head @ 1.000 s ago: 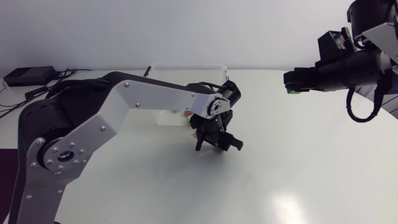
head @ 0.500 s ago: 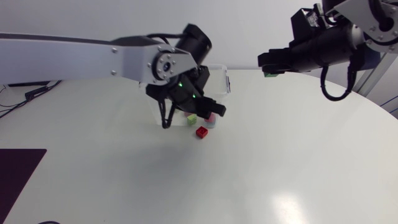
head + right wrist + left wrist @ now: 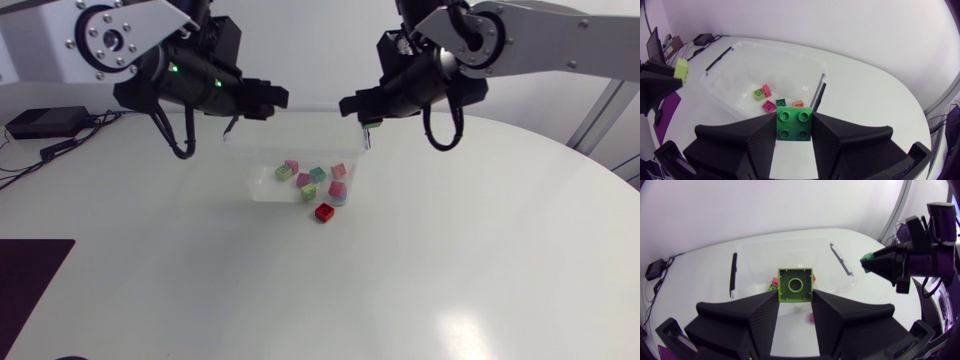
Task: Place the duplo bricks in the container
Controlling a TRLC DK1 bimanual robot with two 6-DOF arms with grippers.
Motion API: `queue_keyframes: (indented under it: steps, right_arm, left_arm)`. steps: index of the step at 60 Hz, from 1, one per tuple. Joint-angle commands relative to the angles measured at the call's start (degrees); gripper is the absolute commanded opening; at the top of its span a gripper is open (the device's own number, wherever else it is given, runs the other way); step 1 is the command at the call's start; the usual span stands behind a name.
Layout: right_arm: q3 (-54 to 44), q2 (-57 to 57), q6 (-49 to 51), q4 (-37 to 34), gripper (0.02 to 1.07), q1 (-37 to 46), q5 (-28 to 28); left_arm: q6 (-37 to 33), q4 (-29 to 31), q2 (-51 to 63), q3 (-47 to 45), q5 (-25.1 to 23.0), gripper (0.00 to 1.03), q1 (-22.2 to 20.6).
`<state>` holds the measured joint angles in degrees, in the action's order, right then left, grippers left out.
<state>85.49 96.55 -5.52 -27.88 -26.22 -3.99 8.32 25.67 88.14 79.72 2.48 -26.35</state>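
Left claw (image 3: 793,294) clamps lime duplo brick (image 3: 795,283), hollow underside showing. Right claw (image 3: 794,120) clamps green four-stud brick (image 3: 794,126). Red brick (image 3: 324,212) just outside clear container (image 3: 262,192); pastel bricks (image 3: 317,174) inside.

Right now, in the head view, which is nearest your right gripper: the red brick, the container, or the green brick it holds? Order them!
1. The green brick: held in the right gripper itself.
2. The container: its right end sits close under the gripper.
3. The red brick: on the table, outside the container's front, farthest.
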Motion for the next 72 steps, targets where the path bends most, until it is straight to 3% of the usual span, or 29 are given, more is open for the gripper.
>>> queue_keyframes:
  steps: [1,18,27,32,38,49,63,72]
  right_arm:
    - [3.1,3.4,0.7,1.1,0.3,-0.7,-0.8]
    - [12.2,14.5,3.3,0.5,0.3,-3.0,-2.4]
    - [14.1,18.1,4.2,0.4,0.59,-3.3,-3.4]
    - [14.1,18.2,4.6,0.5,0.74,-3.2,-3.7]
    - [12.9,17.4,5.0,0.7,0.82,-3.1,-4.4]
    - [7.5,12.3,5.2,4.0,0.84,-3.1,-4.4]
    - [-4.5,1.7,4.6,9.7,0.89,-4.0,-6.2]
    - [-9.9,-2.0,4.6,10.4,0.89,-5.3,-6.7]
  left_arm:
    - [-1.2,-2.6,-1.2,-2.1,0.3,0.12,1.7]
    - [-2.7,-12.9,3.9,-3.0,0.3,0.14,5.8]
    - [-3.5,-16.1,7.4,-1.9,0.3,0.15,6.2]
    - [-3.8,-17.8,9.6,-1.3,0.4,0.23,6.6]
    - [-3.9,-19.7,12.3,-0.4,0.5,0.27,7.6]
    - [-3.9,-22.4,15.0,0.8,0.5,0.42,8.6]
    - [-4.1,-24.0,16.5,1.8,1.5,0.77,8.3]
    - [-4.1,-24.0,16.7,1.8,2.1,0.88,8.0]
